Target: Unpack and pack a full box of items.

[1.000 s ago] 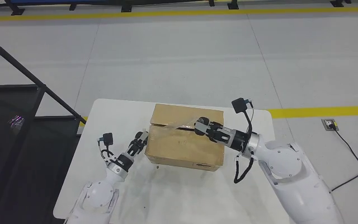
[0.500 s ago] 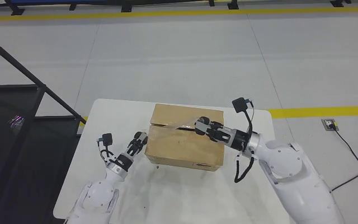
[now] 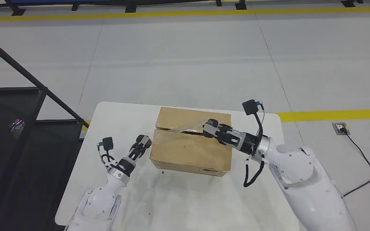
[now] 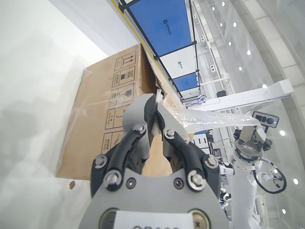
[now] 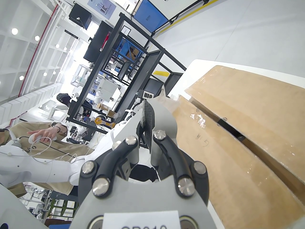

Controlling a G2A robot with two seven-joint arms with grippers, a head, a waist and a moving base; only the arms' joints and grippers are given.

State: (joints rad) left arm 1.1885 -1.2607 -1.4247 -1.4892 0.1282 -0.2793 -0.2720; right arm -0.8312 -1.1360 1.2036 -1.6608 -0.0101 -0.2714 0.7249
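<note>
left hand (image 4: pixel 156 107) eased back, fingers clamped on peeled tape (image 4: pixel 214 120) beside box (image 4: pixel 100 110).

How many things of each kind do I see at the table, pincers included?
Cardboard box: 1
Clear tape strip: 1
Cardboard scrap: 1
Pincers: 2, left pincer and right pincer
Total: 5

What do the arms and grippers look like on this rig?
Left arm and right arm: glossy white rounded shells. Each wrist carries a small black camera box, with black cable looped alongside. Left gripper and right gripper match: grey metal base, black linkage bars with silver screws, pale grey fingers with black pads, white printed label.
</note>
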